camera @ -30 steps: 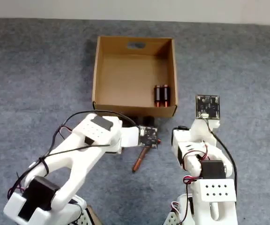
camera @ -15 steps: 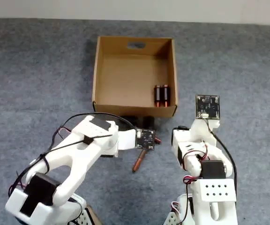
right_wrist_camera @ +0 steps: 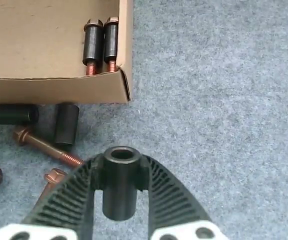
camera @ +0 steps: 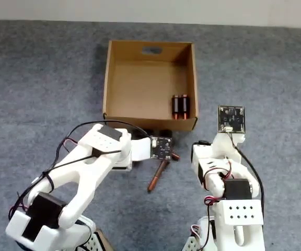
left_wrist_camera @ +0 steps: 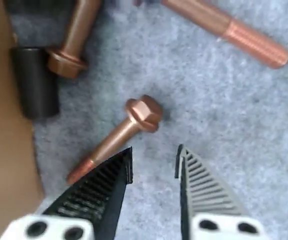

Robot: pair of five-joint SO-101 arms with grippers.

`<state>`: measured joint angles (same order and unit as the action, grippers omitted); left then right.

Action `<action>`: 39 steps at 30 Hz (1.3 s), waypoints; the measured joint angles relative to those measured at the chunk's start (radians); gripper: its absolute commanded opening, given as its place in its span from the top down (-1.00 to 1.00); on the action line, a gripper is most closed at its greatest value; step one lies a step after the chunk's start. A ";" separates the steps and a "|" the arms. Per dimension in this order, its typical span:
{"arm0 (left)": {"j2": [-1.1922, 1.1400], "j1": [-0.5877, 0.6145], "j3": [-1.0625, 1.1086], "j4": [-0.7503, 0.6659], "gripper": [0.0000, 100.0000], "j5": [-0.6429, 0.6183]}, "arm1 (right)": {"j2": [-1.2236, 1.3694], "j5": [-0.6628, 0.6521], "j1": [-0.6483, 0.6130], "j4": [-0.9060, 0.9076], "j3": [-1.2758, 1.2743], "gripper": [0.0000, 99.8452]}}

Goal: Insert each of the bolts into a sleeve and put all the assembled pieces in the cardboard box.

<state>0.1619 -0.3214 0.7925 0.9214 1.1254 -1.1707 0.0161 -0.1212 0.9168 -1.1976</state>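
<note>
Left wrist view: left gripper [left_wrist_camera: 154, 160] is open with a moderate gap and holds nothing. It hangs over a loose bolt [left_wrist_camera: 129, 127] lying on the carpet [left_wrist_camera: 234, 110], one jaw tip above the shank.

Right wrist view: right gripper [right_wrist_camera: 119, 167] is clamped on a black sleeve [right_wrist_camera: 119, 192], bore end towards the camera. Two assembled pieces [right_wrist_camera: 100, 44] lie in the cardboard box [right_wrist_camera: 54, 90]. Spare sleeves [right_wrist_camera: 66, 124] sit just outside its wall.

Step, as judged: fetching a bolt for the held sleeve.

Next move calls for centring the jaws across the shank, lowering, then closing. Tip height above the carpet is hard to tell.
</note>
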 measured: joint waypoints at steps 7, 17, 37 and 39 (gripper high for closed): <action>0.000 0.000 -0.060 0.000 0.65 0.110 | 0.000 0.000 0.000 0.000 0.000 0.99; -0.107 -0.041 -0.086 -0.046 0.65 0.181 | 0.000 0.000 0.000 0.000 0.000 0.99; -0.044 -0.063 0.035 -0.083 0.99 0.181 | 0.000 0.000 0.061 0.000 0.000 0.99; 0.009 -0.063 0.086 -0.084 0.99 0.181 | 0.000 0.000 0.061 0.000 0.000 0.99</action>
<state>0.1711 -0.3844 0.8784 0.8370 1.3065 -1.1707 0.0161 -0.0598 0.9168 -1.1976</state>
